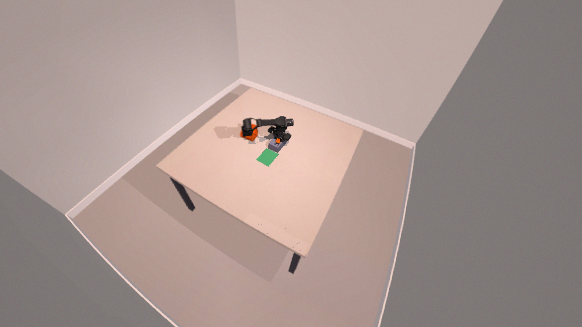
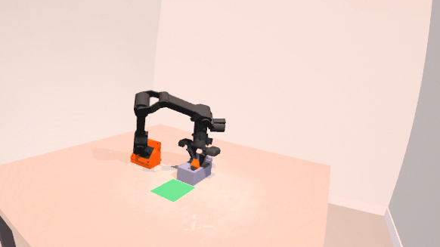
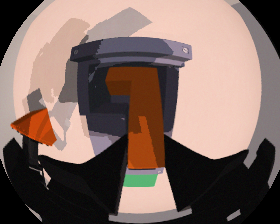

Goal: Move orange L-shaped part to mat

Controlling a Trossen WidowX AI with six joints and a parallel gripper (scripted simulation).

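Observation:
The orange L-shaped part (image 1: 278, 141) (image 2: 195, 163) (image 3: 145, 100) is tilted in the grey tray (image 1: 274, 148) (image 2: 184, 174) (image 3: 131, 48). Its L-shaped end is low in the pocket at the far side of the wrist view, and its straight end stands up toward the camera. My gripper (image 1: 279, 138) (image 2: 196, 159) (image 3: 144, 139) points down over the tray and is shut on the raised straight end, one finger on each side. The green mat (image 1: 267, 157) (image 2: 172, 190) (image 3: 140, 180) lies flat beside the tray. The part's underside is hidden.
The arm's orange base (image 1: 249, 134) (image 2: 150, 159) (image 3: 36, 127) stands on the table (image 1: 225, 173) (image 2: 94, 199) to the left of the tray. The tray's walls surround the part's low end. The arm's shadow falls across the table and tray.

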